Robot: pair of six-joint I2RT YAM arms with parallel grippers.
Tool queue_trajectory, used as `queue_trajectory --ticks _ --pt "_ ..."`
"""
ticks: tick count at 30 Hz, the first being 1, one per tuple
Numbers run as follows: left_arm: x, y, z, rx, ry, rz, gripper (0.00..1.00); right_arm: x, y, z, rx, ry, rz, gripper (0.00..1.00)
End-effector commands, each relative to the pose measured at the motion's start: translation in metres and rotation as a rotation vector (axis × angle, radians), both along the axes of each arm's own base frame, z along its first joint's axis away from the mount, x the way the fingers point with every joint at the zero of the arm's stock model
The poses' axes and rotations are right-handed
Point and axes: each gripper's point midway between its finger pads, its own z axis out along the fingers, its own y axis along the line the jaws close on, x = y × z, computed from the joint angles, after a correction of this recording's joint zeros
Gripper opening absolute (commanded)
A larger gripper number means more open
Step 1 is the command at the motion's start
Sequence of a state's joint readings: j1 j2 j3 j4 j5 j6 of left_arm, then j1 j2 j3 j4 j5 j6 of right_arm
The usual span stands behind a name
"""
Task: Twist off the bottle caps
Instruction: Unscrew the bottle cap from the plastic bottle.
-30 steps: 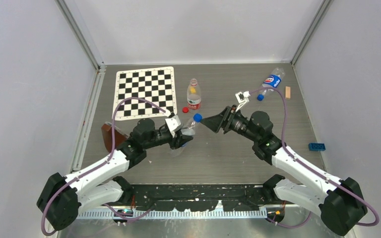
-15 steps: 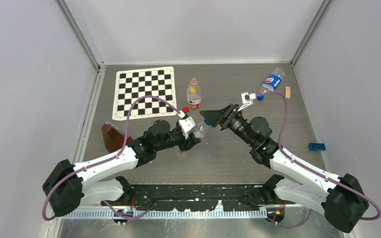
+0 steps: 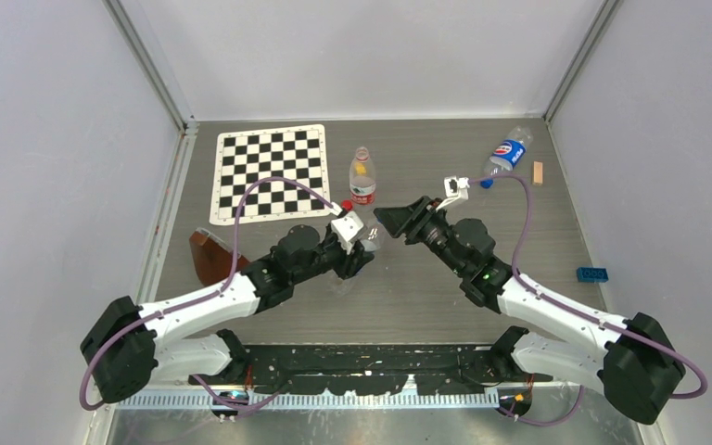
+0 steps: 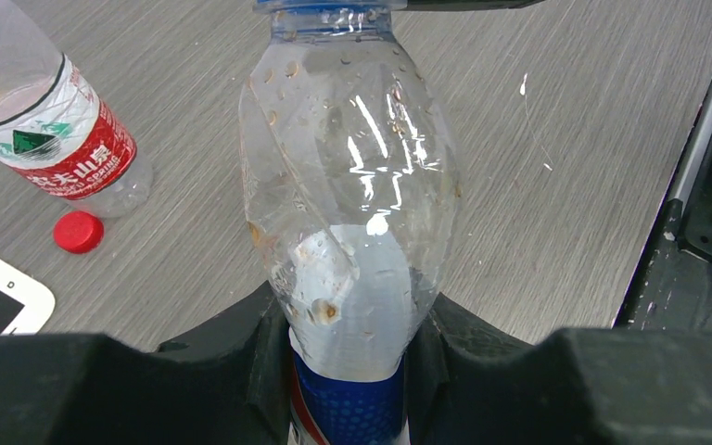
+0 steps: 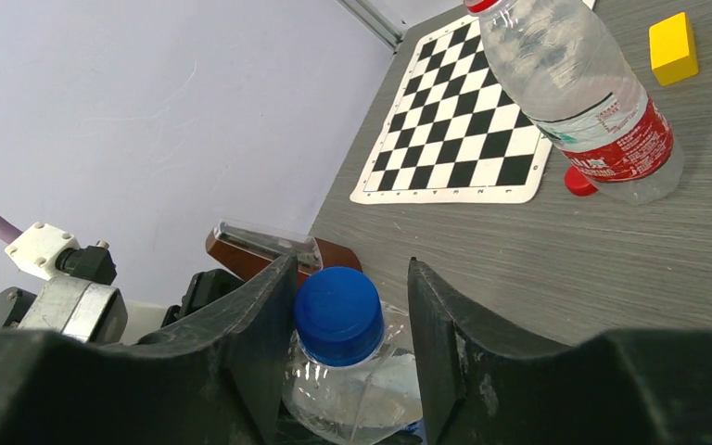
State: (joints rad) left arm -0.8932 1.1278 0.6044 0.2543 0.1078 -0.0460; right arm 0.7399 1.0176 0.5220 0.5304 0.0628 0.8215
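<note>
My left gripper (image 4: pixel 350 371) is shut on the lower body of a clear blue-labelled bottle (image 4: pixel 352 185), held off the table and pointing towards the right arm. Its blue cap (image 5: pixel 338 315) sits between the fingers of my right gripper (image 5: pixel 352 271). The left finger touches the cap and a gap shows on the other side. From above, the two grippers (image 3: pixel 357 250) (image 3: pixel 385 221) meet mid-table. A red-labelled bottle (image 3: pixel 362 176) stands behind them, its red cap (image 3: pixel 346 205) lying loose beside it. Another blue-labelled bottle (image 3: pixel 508 151) lies at the back right with its blue cap (image 3: pixel 487 183) on.
A checkerboard mat (image 3: pixel 269 171) lies at the back left. A brown object (image 3: pixel 209 255) sits near the left arm. A yellow block (image 5: pixel 673 46) rests behind the red-labelled bottle. A blue brick (image 3: pixel 592 273) and a small tan piece (image 3: pixel 538 172) lie at the right.
My left arm carried the bottle to the right. My right gripper narrowed its jaws round the blue cap.
</note>
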Motion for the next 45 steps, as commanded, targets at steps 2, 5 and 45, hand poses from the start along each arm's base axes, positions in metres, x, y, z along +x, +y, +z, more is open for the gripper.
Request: queue_trajectory --ticks 2,5,45 --pt "0.008 -0.012 0.030 -0.082 -0.054 0.008 0.03 0.007 0.002 0.028 0.038 -0.067 -0.026 0.50" --pt "0.007 -0.013 0.030 -0.081 -0.051 0.002 0.03 0.007 0.002 0.027 0.039 -0.069 -0.027 0.34" --pt "-0.027 -0.020 0.061 -0.348 0.119 -0.411 0.02 -0.046 0.001 0.102 0.107 -0.326 0.214 0.48"
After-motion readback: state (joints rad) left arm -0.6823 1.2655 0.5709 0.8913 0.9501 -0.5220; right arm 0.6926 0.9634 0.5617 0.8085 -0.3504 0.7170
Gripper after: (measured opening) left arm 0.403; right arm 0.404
